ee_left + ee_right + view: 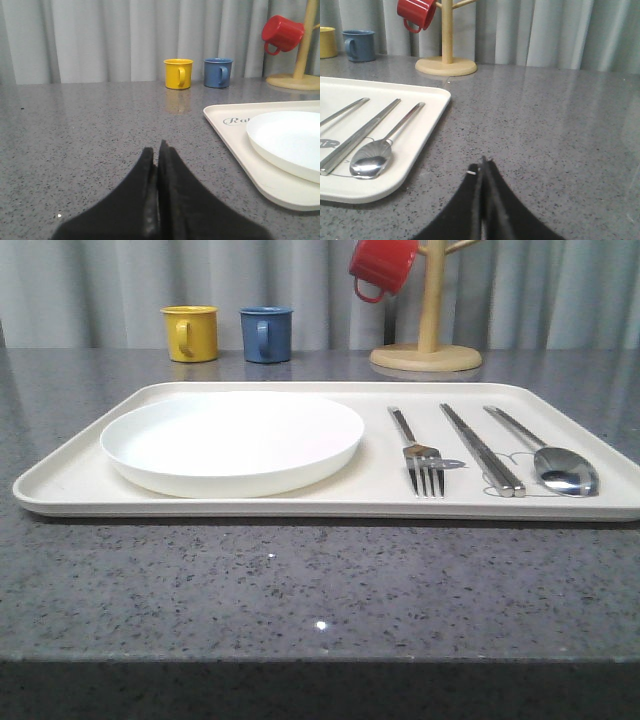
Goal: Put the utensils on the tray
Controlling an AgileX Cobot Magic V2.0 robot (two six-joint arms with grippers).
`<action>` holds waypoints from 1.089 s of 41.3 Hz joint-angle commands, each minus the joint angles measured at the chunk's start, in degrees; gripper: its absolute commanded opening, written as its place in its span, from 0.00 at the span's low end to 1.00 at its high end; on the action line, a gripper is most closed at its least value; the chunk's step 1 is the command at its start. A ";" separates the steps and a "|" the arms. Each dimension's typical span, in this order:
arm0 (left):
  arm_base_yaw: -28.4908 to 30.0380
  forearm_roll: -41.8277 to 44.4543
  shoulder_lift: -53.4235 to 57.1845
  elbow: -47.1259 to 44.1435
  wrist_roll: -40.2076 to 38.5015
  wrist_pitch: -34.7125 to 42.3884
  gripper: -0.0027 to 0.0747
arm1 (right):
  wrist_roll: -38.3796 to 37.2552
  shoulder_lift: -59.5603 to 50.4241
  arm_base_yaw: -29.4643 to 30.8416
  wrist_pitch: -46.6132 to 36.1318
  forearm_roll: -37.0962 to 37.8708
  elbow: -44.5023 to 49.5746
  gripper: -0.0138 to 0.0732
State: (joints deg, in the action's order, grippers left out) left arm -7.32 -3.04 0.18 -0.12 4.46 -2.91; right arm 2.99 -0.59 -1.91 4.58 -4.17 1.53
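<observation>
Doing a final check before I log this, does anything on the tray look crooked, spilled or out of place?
Nothing stands out. The white plate sits flat on the left of the cream tray; the fork, chopstick pair and spoon lie side by side on the right, apart, bowl and tines towards the camera. No spills or damage.

Cream rectangular tray: grey script cut short behind round white plate. Red mug cropped by front view's top edge.
</observation>
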 commanded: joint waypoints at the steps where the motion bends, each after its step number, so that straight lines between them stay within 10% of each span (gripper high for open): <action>1: -0.40 -0.49 1.25 -1.11 -0.59 4.63 0.01 | -0.06 -0.96 0.23 -4.93 0.42 0.01 0.03; 45: 4.43 -0.49 1.25 -1.11 -0.59 4.63 0.01 | -0.06 -0.96 0.23 -4.93 0.42 0.01 0.03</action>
State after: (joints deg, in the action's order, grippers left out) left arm -2.35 -3.04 0.18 -0.12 4.46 -2.91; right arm 2.99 -0.59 -1.91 4.58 -4.17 1.53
